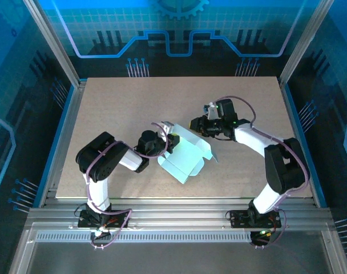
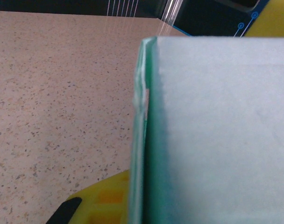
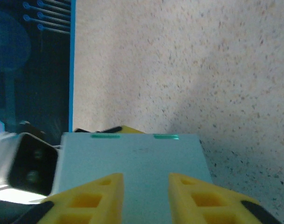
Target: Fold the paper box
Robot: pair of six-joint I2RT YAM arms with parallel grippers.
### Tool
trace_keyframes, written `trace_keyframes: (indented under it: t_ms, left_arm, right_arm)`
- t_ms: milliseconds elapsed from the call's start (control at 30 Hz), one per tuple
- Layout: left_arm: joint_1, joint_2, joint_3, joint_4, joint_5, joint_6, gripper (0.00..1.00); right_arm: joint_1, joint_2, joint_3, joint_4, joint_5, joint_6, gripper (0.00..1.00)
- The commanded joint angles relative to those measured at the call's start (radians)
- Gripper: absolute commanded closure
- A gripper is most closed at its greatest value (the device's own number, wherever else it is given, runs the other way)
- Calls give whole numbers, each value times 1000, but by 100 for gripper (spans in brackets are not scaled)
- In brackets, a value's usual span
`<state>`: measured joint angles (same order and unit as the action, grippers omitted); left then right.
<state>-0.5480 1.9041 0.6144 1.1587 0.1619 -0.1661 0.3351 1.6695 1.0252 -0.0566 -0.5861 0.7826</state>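
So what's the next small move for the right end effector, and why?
Probably close the right end effector on the paper box panel in front of it and fold it over: its fingers stand apart at that panel's edge, while the left end effector clamps the other side.

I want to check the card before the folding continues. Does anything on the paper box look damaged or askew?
One small thing: in the left wrist view, the left edge of the paper box is wavy, with a pale nick, perhaps slightly crumpled. Otherwise nothing stands out; it is half folded, held up off the table by the left end effector.
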Motion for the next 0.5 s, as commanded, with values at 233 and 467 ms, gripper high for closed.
trace_keyframes:
  t_ms: [233, 467]
  left_arm:
    - [-1, -38, 38, 6, -1, -49, 100]
    - [0, -46, 67, -61, -31, -85, 100]
  right_arm:
    - [74, 77, 7, -15, -92, -3, 78]
    - [121, 86, -21, 49, -81, 42, 78]
